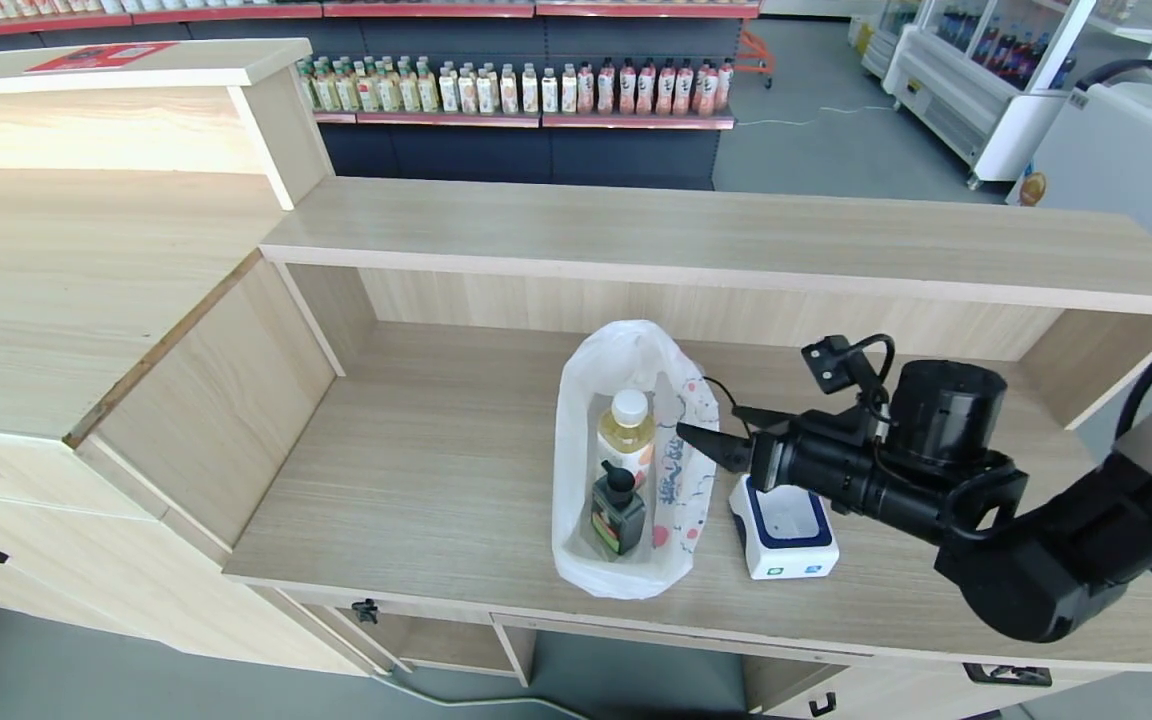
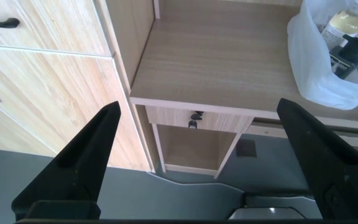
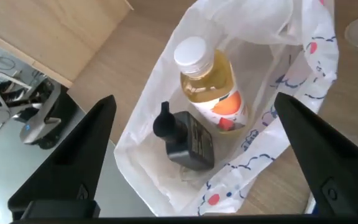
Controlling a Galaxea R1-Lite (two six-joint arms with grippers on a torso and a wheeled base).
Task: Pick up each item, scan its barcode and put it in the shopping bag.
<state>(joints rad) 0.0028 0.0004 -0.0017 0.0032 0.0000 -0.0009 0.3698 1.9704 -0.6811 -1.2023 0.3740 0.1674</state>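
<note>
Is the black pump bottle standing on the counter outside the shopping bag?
No, the black pump bottle sits inside the shopping bag, right beside the juice bottle.

Right hand (image 3: 194, 102) spread over shopping bag (image 3: 160, 183); inside, juice bottle (image 3: 215, 87), dark pump bottle (image 3: 190, 144), seemingly touching.

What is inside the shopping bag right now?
Inside the shopping bag: a white-capped bottle of yellow drink and a dark pump bottle. Anything beneath them is covered.

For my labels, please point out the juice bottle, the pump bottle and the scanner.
juice bottle (image 1: 626, 440): head view, yellow body.
pump bottle (image 1: 618, 520): head view, dark body.
scanner (image 1: 782, 562): head view, white front face.
</note>
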